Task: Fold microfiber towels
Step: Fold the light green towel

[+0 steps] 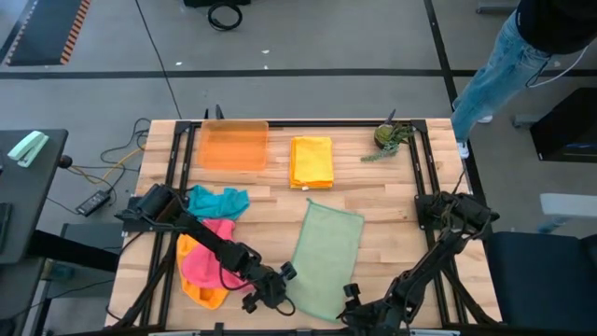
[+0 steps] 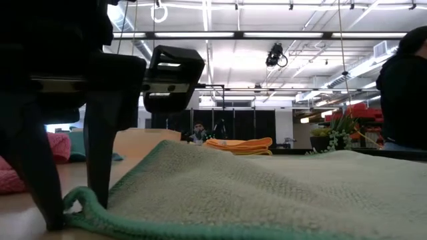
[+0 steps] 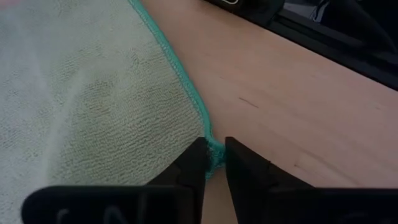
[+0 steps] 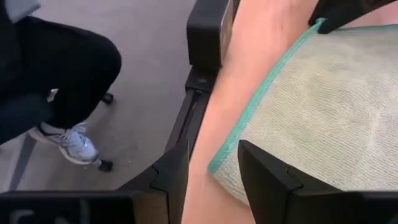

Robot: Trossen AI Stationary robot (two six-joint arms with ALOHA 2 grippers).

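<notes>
A sage green microfiber towel (image 1: 326,247) with a teal hem lies spread flat on the wooden table, its short edge by the near edge. My left gripper (image 3: 214,146) is shut on the towel's near-left corner. My right gripper (image 4: 211,155) stands open at the near-right corner (image 4: 216,167), one finger on either side of it. A folded yellow towel (image 1: 312,161) lies at the far middle. Teal (image 1: 219,201), pink (image 1: 207,261) and orange (image 1: 201,287) towels lie heaped at the left. My left gripper pinches the teal hem at the towel's near-left corner (image 3: 216,157) between its two fingers. The fingers slant down from the far-left side. The hem bunches into a small loop (image 2: 80,197) between them, and the rest of the towel lies flat on the table. My right gripper: I cannot tell whether its fingers touch the towel.
A translucent orange tray (image 1: 233,145) stands at the far left and a small potted plant (image 1: 390,137) at the far right. A person (image 1: 522,47) stands beyond the table's far right corner. Bare wood (image 1: 401,215) shows right of the green towel.
</notes>
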